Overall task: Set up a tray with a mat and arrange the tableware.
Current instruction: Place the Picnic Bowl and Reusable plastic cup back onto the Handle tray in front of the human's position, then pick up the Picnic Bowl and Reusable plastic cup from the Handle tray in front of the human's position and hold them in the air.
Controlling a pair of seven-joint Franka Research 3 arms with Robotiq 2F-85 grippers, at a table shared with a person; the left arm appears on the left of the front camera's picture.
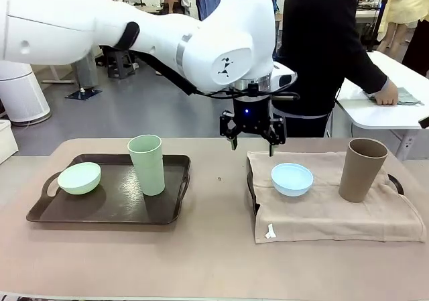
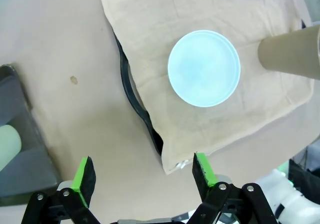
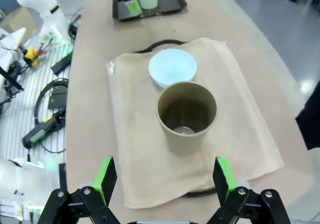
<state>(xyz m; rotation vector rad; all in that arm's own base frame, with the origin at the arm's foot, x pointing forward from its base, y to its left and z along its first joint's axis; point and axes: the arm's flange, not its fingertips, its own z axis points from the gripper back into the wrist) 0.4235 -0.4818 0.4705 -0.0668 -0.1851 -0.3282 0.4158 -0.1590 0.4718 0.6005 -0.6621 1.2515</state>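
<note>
Two trays sit on the table (image 1: 214, 267) in the front view. A bare dark tray (image 1: 107, 210), well off to one side of the left hand (image 1: 252, 143), carries the pale green bowl (image 1: 79, 178) and the upright pale green cup (image 1: 147, 165). A second tray (image 1: 397, 182) lies under a beige mat (image 1: 335, 214), just below that hand. The left hand hangs above the mat's far corner with its fingers spread wide, gripping nothing. On the mat, the pale blue bowl (image 1: 292, 179) lies nearest the hand and the brown cup (image 1: 362, 169) stands upright farther off, apart from the bowl. In the left wrist view, that hand's green pads (image 2: 85, 176) stand wide apart over bare table. The blue bowl is ahead of them on the mat, and the brown cup is beside it at the picture's edge. In the right wrist view, the right hand (image 3: 165, 179) is wide open and empty above the mat's near edge. The brown cup stands straight ahead of its fingers, with the blue bowl just beyond the cup.
</note>
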